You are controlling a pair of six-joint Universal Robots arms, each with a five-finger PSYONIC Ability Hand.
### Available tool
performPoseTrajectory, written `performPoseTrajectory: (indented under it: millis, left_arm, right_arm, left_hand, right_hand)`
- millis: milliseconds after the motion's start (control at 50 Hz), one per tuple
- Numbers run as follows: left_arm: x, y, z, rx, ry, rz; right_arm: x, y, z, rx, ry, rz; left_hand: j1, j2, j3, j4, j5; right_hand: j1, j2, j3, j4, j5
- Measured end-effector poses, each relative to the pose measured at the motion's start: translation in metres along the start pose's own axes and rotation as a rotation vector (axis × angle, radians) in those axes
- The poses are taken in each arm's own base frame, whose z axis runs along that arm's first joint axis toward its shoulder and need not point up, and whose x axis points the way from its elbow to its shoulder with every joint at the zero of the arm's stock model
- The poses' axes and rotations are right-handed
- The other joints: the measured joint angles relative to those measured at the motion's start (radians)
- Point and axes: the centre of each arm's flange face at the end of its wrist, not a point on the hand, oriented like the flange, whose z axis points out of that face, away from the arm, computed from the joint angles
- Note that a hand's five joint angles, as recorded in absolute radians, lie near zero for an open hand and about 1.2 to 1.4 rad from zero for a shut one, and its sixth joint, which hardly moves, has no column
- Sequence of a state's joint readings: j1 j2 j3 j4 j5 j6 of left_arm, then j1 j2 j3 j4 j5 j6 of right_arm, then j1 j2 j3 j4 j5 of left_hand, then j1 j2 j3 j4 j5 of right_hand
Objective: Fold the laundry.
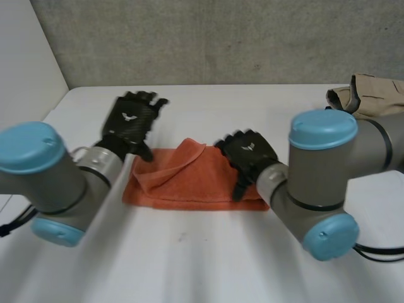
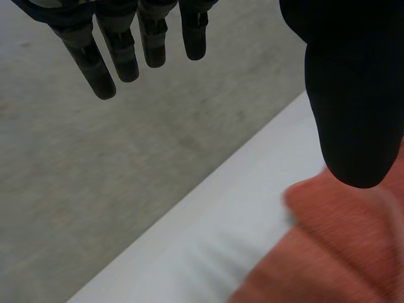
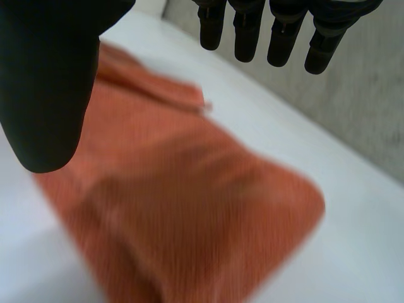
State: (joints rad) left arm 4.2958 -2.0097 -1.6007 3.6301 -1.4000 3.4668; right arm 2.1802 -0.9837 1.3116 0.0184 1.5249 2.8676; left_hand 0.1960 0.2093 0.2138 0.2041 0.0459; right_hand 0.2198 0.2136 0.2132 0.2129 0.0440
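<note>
An orange towel [image 1: 189, 180] lies folded on the white table [image 1: 208, 252], one corner flopped over on top. My left hand [image 1: 131, 120] hovers above the towel's left end, fingers straight and spread, holding nothing. In the left wrist view its thumb [image 2: 353, 95] hangs over the towel's edge [image 2: 328, 246]. My right hand [image 1: 247, 154] is over the towel's right end, fingers straight and apart. In the right wrist view the fingers [image 3: 278, 31] and thumb [image 3: 47, 88] stand clear above the towel [image 3: 189, 202], nothing between them.
A beige garment [image 1: 369, 95] lies bunched at the table's far right corner. A grey wall [image 1: 208, 38] stands behind the table's back edge.
</note>
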Motion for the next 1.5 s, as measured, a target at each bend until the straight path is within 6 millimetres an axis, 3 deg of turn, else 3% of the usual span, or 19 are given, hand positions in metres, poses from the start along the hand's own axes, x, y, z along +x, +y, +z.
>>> performPoseTrajectory:
  millis: [120, 240, 300, 400, 480, 540, 680, 780, 940, 1020, 1100, 1140, 1160, 1200, 1260, 1360, 1460, 1480, 1500]
  left_arm:
    - [0.040, 0.012, 0.013, -0.002, 0.089, 0.000]
    - [0.055, 0.032, 0.033, -0.017, 0.106, 0.003]
    - [0.052, 0.042, 0.041, -0.032, 0.082, 0.004]
    - [0.028, 0.067, 0.049, -0.113, -0.035, 0.030]
    - [0.011, 0.085, 0.042, -0.218, -0.105, 0.108]
    - [0.003, 0.089, 0.031, -0.290, -0.128, 0.182]
    - [-0.006, 0.070, -0.003, -0.365, -0.142, 0.297]
    - [-0.006, 0.045, -0.034, -0.354, -0.138, 0.310]
    - [-0.007, 0.011, -0.062, -0.277, -0.140, 0.280]
    - [-0.009, 0.004, -0.063, -0.249, -0.148, 0.244]
    - [-0.012, 0.000, -0.060, -0.228, -0.162, 0.194]
    - [-0.013, -0.001, -0.059, -0.223, -0.167, 0.176]
    - [-0.014, -0.002, -0.058, -0.214, -0.174, 0.151]
    - [-0.014, -0.003, -0.056, -0.203, -0.180, 0.116]
    - [-0.015, -0.007, -0.053, -0.177, -0.190, 0.044]
    - [-0.015, -0.018, -0.047, -0.127, -0.201, -0.078]
    - [-0.011, -0.028, -0.044, -0.085, -0.190, -0.164]
    - [-0.006, -0.033, -0.043, -0.069, -0.174, -0.187]
    - [-0.006, -0.033, -0.043, -0.069, -0.174, -0.187]
  right_arm:
    - [0.013, 0.030, -0.003, -0.093, 0.021, 0.000]
    - [0.010, 0.043, -0.001, -0.088, 0.026, -0.035]
    - [0.008, 0.046, 0.000, -0.071, 0.032, -0.058]
    - [0.008, 0.052, 0.003, -0.051, 0.054, -0.101]
    - [0.010, 0.055, 0.003, -0.054, 0.072, -0.119]
    - [0.013, 0.058, 0.001, -0.064, 0.085, -0.127]
    - [0.027, 0.065, -0.011, -0.117, 0.118, -0.198]
    - [0.046, 0.064, -0.027, -0.159, 0.168, -0.361]
    - [0.060, 0.031, -0.033, -0.117, 0.276, -0.663]
    - [0.031, 0.005, -0.028, 0.024, 0.234, -0.732]
    - [-0.033, -0.007, -0.027, 0.231, 0.057, -0.785]
    - [-0.055, -0.005, -0.028, 0.288, -0.014, -0.798]
    - [-0.080, 0.001, -0.031, 0.343, -0.101, -0.811]
    - [-0.105, 0.011, -0.033, 0.386, -0.189, -0.821]
    - [-0.126, 0.025, -0.035, 0.399, -0.255, -0.812]
    - [-0.115, 0.020, -0.031, 0.345, -0.192, -0.618]
    - [-0.078, -0.012, -0.034, 0.345, -0.109, -0.276]
    - [-0.061, -0.025, -0.038, 0.347, -0.087, -0.130]
    - [-0.061, -0.025, -0.038, 0.347, -0.087, -0.130]
  left_hand:
    - [0.000, 0.000, 0.000, 0.000, 0.000]
    - [0.000, 0.000, 0.000, 0.000, 0.000]
    - [0.000, 0.000, 0.000, 0.000, 0.000]
    - [0.000, 0.000, 0.000, 0.000, 0.000]
    - [0.000, 0.000, 0.000, 0.000, 0.000]
    - [0.000, 0.000, 0.000, 0.000, 0.000]
    - [0.000, 0.000, 0.000, 0.000, -0.001]
    - [0.000, 0.000, 0.000, 0.000, -0.001]
    - [0.000, 0.000, 0.000, 0.000, -0.001]
    - [0.000, 0.000, 0.000, 0.000, -0.001]
    - [0.000, 0.000, 0.000, 0.000, -0.001]
    - [0.000, 0.000, 0.000, 0.000, -0.001]
    - [0.000, 0.000, 0.000, 0.000, -0.001]
    - [0.000, 0.000, 0.000, 0.000, -0.001]
    - [0.000, 0.000, 0.000, 0.000, -0.001]
    - [0.000, 0.000, 0.000, 0.000, -0.001]
    - [0.000, 0.000, 0.000, 0.000, -0.001]
    - [0.000, 0.000, 0.000, 0.000, -0.001]
    - [0.000, 0.000, 0.000, 0.000, -0.001]
  right_hand:
    - [0.000, 0.002, 0.001, 0.001, 0.000]
    - [0.153, 0.153, 0.153, 0.154, 0.156]
    - [0.231, 0.226, 0.228, 0.229, 0.231]
    - [0.662, 0.678, 0.660, 0.660, 0.652]
    - [0.871, 0.949, 0.949, 0.949, 0.935]
    - [0.871, 0.960, 0.973, 0.980, 0.955]
    - [0.871, 0.960, 0.973, 0.983, 0.959]
    - [0.875, 0.960, 0.973, 0.985, 0.962]
    - [0.890, 0.960, 0.976, 0.985, 0.963]
    - [0.893, 0.960, 0.976, 0.986, 0.966]
    - [0.893, 0.960, 0.976, 0.986, 0.970]
    - [0.893, 0.960, 0.976, 0.986, 0.970]
    - [0.881, 0.928, 0.939, 0.946, 0.942]
    - [0.699, 0.706, 0.715, 0.739, 0.731]
    - [0.121, 0.143, 0.168, 0.172, 0.149]
    - [-0.001, 0.000, -0.001, 0.000, 0.000]
    - [-0.001, 0.000, -0.001, 0.000, 0.000]
    - [-0.001, 0.000, -0.001, 0.000, 0.000]
    - [-0.001, 0.000, -0.001, 0.000, 0.000]
